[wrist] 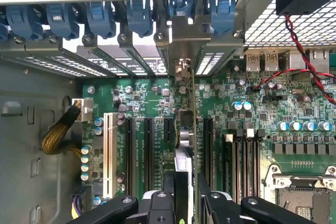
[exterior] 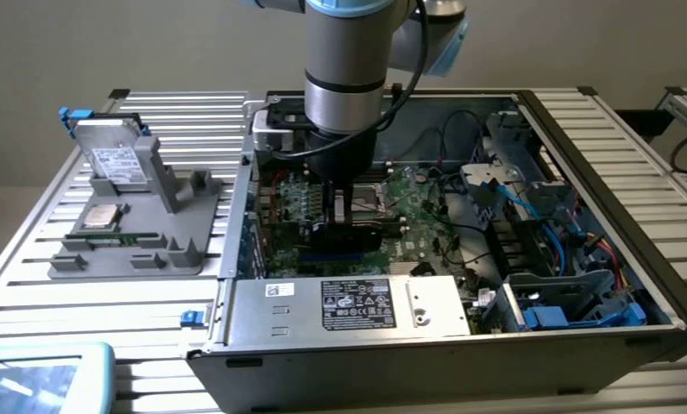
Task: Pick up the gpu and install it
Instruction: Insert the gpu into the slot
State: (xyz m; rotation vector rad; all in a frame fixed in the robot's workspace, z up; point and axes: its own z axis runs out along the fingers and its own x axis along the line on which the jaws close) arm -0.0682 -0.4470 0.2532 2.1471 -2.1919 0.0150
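Clearly the gripper [wrist: 185, 199] is narrowed onto the gpu [wrist: 184, 161], holding it edge-down between its fingers, just above the motherboard [wrist: 142, 95]. The card should probably stay upright and parallel to the black slots [wrist: 148, 150] beneath, its bracket end facing the rear bays [wrist: 131, 64] ahead, and be pressed evenly.

The bench [exterior: 27, 285] under me is a top of pale metal slats with dark caps at its far corners. Two large things stand directly on it. The open computer case [exterior: 320, 371] fills the middle and the exterior view's right, lying on its side with its open face up. Just beside it, on the exterior view's left, a flat grey fixture [exterior: 125, 259] sits with its base on the slats. A small blue clip [exterior: 191, 318] sits at the case's near corner. A teal-rimmed panel [exterior: 44, 375] overlaps the bench's near left corner; I cannot tell whether it rests there.
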